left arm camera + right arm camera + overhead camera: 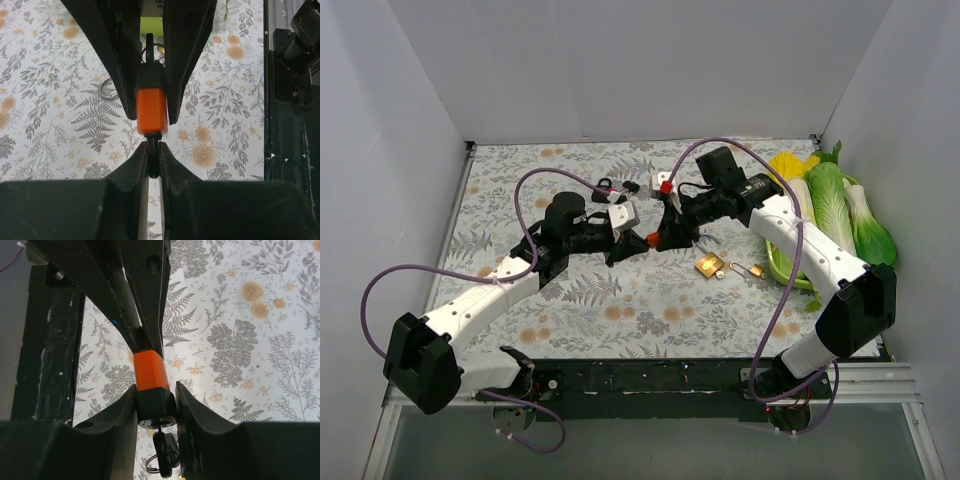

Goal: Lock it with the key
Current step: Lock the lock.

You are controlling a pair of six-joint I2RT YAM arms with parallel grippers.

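Note:
An orange-and-black lock [653, 238] hangs above the middle of the table between both grippers. My left gripper [153, 150] is shut on the thin black stem at the lock's orange end [151, 112]. My right gripper [156, 388] is shut on the black body [156, 404], its fingers flanking it on both sides. A black key [165, 450] with a wire ring sticks out of the keyhole at the body's end, and it also shows in the left wrist view as the key [149, 44]. In the top view the left gripper [628, 244] and right gripper [669, 232] face each other.
A brass padlock [710, 265] and a smaller one with a long shackle lie on the floral cloth just right of the grippers. A green basket [782, 270] with leafy vegetables [835, 205] stands at the right wall. Purple cables loop over both arms.

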